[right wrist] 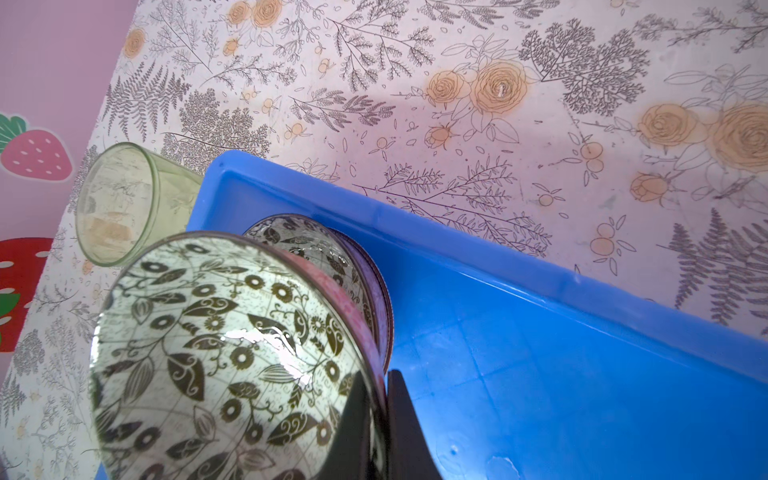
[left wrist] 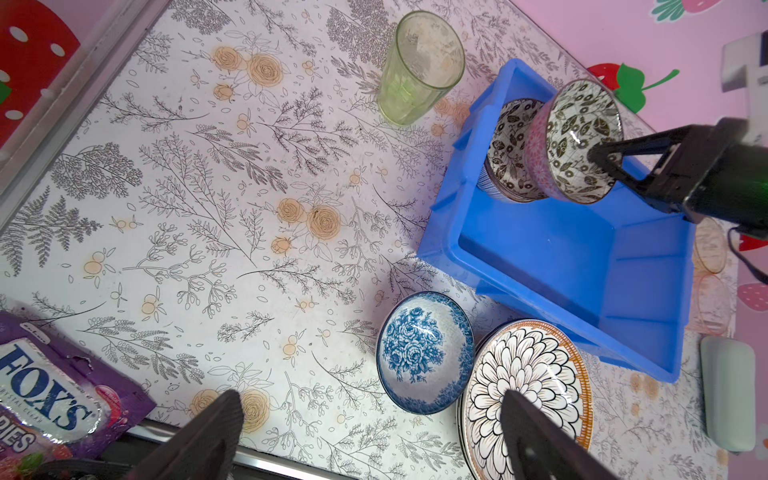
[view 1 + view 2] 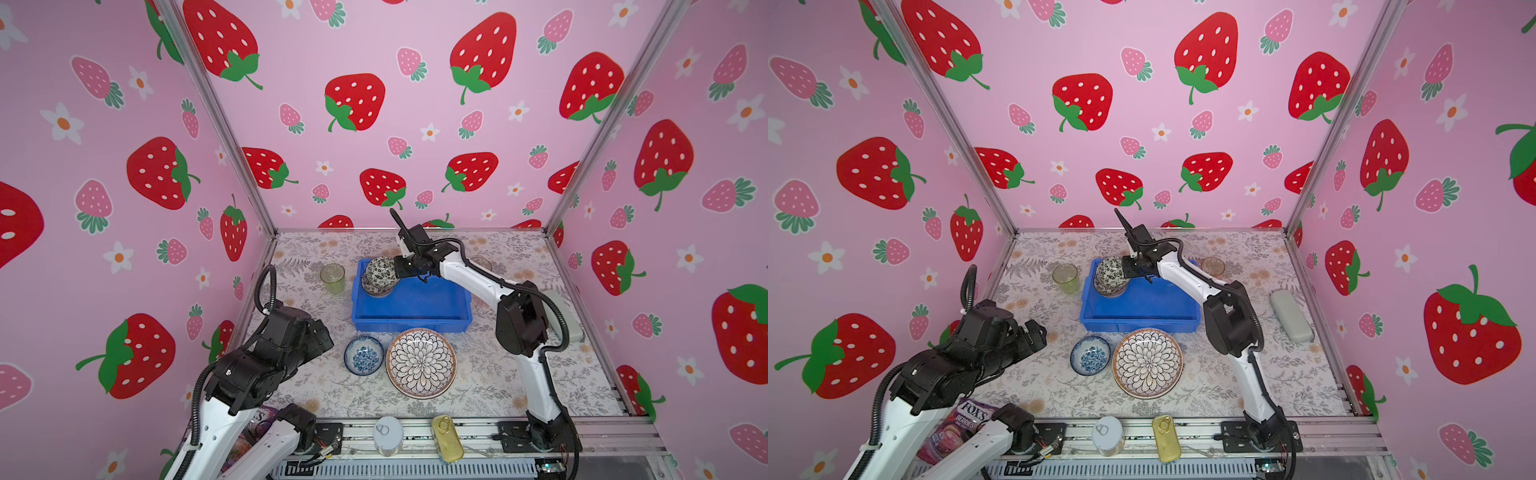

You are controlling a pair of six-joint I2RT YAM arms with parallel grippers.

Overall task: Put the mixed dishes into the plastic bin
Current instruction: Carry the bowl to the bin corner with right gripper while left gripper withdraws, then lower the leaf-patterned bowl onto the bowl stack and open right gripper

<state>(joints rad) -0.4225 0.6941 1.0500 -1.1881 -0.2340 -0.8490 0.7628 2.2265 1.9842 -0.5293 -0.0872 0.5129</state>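
My right gripper [image 1: 376, 374] is shut on the rim of a black-floral bowl with a pink outside [image 3: 380, 269], held tilted over the far left corner of the blue plastic bin [image 3: 415, 309]. Under it, inside the bin, sits a second black-floral bowl [image 2: 509, 145], upright. A green tumbler [image 3: 332, 278] stands left of the bin. In front of the bin a blue-flowered bowl [image 3: 363, 355] and a petal-patterned plate [image 3: 421, 363] rest on the table. An amber tumbler [image 3: 1212, 266] sits behind the right arm. My left gripper [image 2: 370, 395] is open and empty, drawn back at the front left.
A silver round tin [image 3: 387, 434] and a gold oval tin [image 3: 446, 438] lie on the front rail. A purple candy bag [image 3: 959, 424] lies under the left arm. A grey oblong case [image 3: 1291, 316] lies by the right wall. Walls close in on three sides.
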